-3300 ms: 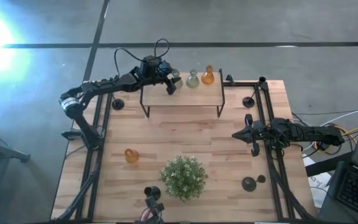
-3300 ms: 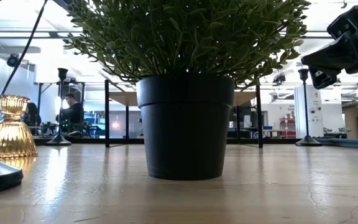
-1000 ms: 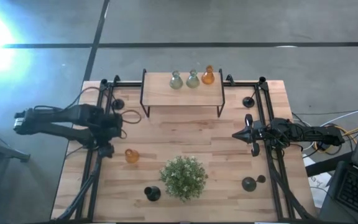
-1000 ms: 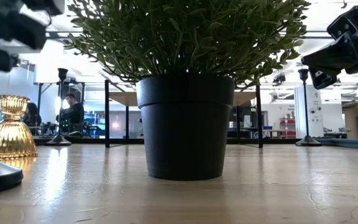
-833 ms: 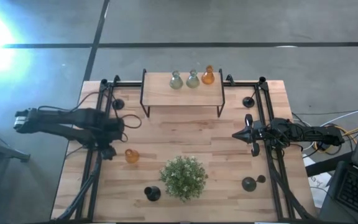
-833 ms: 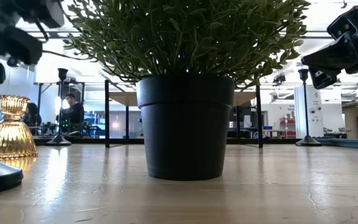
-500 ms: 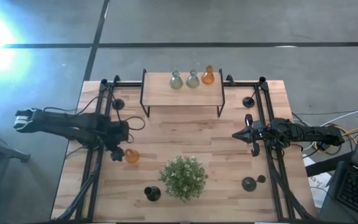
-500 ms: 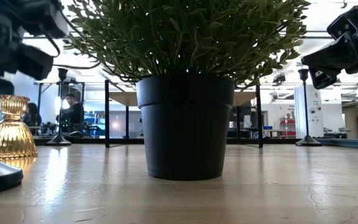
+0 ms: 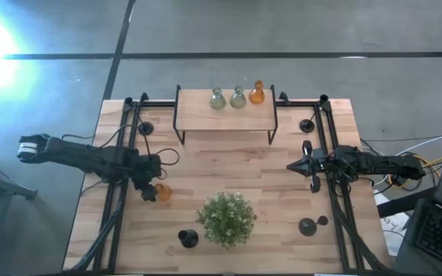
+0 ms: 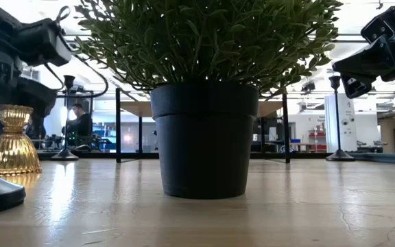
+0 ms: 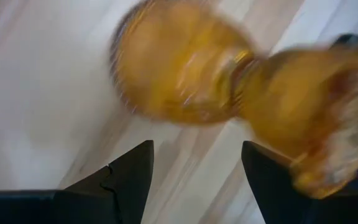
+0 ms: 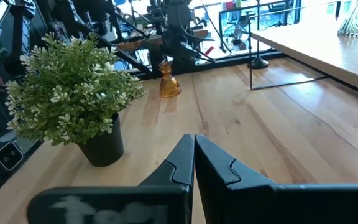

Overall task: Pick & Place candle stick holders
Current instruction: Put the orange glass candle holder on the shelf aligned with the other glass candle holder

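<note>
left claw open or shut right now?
Open. In the left wrist view the left claw shows its two dark fingers spread apart, with the orange vase just ahead on the table, not gripped.

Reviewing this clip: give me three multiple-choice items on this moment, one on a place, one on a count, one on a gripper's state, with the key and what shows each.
1. Where does the left gripper hang?
A. Beside the lone amber ribbed glass vase on the wooden table
B. Over the raised shelf
C. Over the potted plant

2. How many small flask-shaped glass vases stand on the raised wooden shelf?
A. One
B. Three
C. Five

3. How do the right gripper fingers stand?
A. Wide open
B. Closed on a vase
C. Shut, holding nothing

Key: 1 A, the high view shows it next to that vase; 2 B, two grey-green and one orange show on the shelf; 3 C, the right wrist view shows the fingers together, empty.
</note>
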Tool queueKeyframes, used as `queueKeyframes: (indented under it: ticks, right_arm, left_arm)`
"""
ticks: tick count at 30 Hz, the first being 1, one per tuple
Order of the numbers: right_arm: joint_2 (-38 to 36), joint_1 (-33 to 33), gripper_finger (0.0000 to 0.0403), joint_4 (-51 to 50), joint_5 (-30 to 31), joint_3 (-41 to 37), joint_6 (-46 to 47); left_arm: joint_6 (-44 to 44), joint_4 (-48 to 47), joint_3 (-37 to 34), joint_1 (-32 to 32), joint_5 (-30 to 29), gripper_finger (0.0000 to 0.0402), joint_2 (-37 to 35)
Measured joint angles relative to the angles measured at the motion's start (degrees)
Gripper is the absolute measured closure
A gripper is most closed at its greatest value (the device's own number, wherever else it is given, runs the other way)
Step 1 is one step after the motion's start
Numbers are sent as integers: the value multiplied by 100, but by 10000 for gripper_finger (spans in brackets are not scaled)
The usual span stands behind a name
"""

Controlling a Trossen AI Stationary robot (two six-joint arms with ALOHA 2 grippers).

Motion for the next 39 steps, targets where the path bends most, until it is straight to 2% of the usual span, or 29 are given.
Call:
queueKeyframes:
  ticks: [11,14,25,32,39]
  right_arm:
    - [0,1,394,-1,0,0,0]
    - [0,0,394,0,0,0,0]
    - [0,0,394,-1,0,0,0]
    - [0,0,394,0,0,0,0]
    - [-2,0,394,-2,0,0,0]
  left_arm:
    - [210,1147,-19,2,-826,154,4]
    - [514,1559,-59,2,-1019,154,4]
    - [1467,1800,-65,0,-2020,154,4]
    - [2309,2356,-66,2,-2044,154,144]
    - [2274,2694,-66,2,-2034,150,696]
